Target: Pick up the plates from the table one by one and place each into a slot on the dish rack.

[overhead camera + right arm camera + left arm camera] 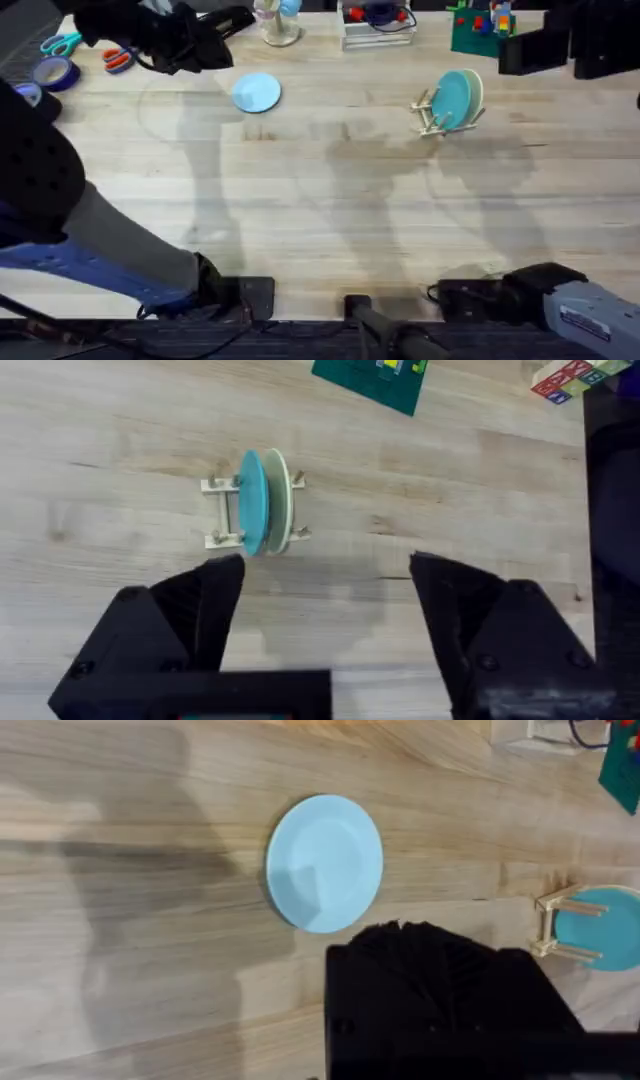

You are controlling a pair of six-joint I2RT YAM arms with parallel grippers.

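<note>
One light blue plate [257,92] lies flat on the tabletop [320,230], at four o'clock from the left tool [215,35]; that tool is closed. The right tool [325,610] gapes wide, the teal plate [252,502] upright in the dish rack [225,513] at its eight o'clock.

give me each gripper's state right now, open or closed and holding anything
Left gripper: closed, holding nothing; it hangs beside the light blue plate, which lies flat on the table.
Right gripper: open, holding nothing.

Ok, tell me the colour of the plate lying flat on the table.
Pale light blue plate, clearest in left wrist view.
</note>
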